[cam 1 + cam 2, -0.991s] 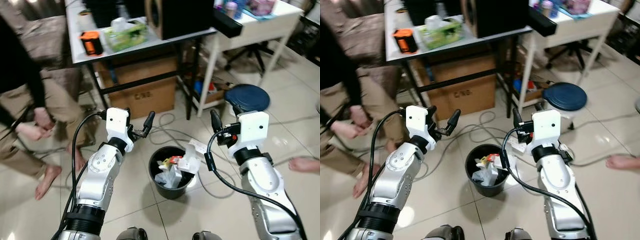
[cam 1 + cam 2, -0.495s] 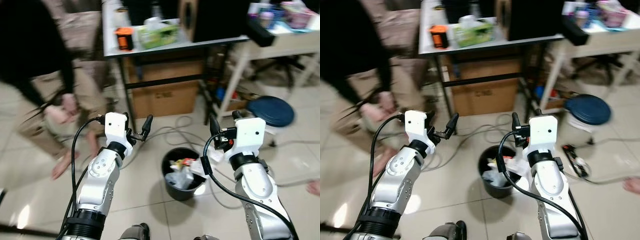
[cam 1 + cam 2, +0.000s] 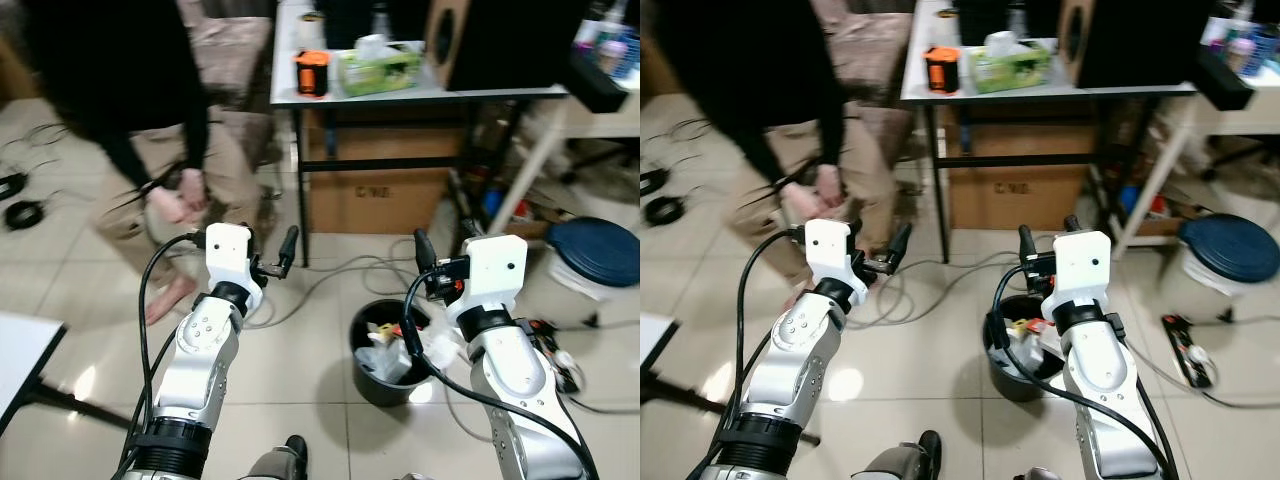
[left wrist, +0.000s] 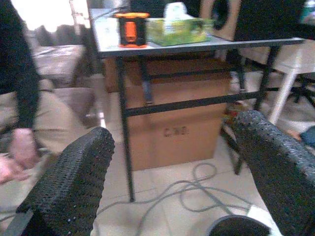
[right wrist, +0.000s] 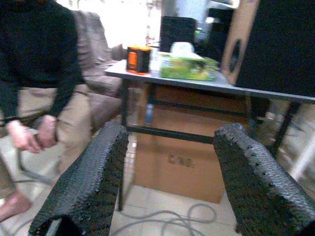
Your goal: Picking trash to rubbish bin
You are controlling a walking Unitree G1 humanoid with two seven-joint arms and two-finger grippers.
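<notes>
Since the earlier frames the camera has swung leftward, so that the rubbish bin [image 3: 388, 338] now lies low and right of centre and more of the tiled floor [image 3: 80, 300] on the robot's left is taken in. At far left, a corner of a pale board [image 3: 22, 350] is seen low down, and dark cables [image 3: 18, 198] lie on the tiles. A person [image 3: 150, 110] in a dark top and tan trousers is seen bent forward beside the metal-framed worktop [image 3: 420, 92], hands [image 3: 180, 200] held together. The left end effector [image 3: 268, 262] is held raised with nothing between its black fingers [image 4: 69, 184], which are spread wide apart in the wrist view. On the worktop an orange device [image 3: 312, 72] is set beside a green tissue box [image 3: 378, 68], with a dark speaker [image 3: 500, 40] further right; a cardboard box [image 3: 380, 195] is kept underneath, and grey cables [image 3: 340, 275] are coiled on the floor before it. The black bin is stood on the tiles, stuffed with white wrappers and plastic trash [image 3: 385, 350]. The right end effector [image 3: 440, 255] is held high above the floor, well clear of the bin, fingers [image 5: 93, 182] likewise parted and empty. At far right a blue round stool [image 3: 595, 250] is seen.
</notes>
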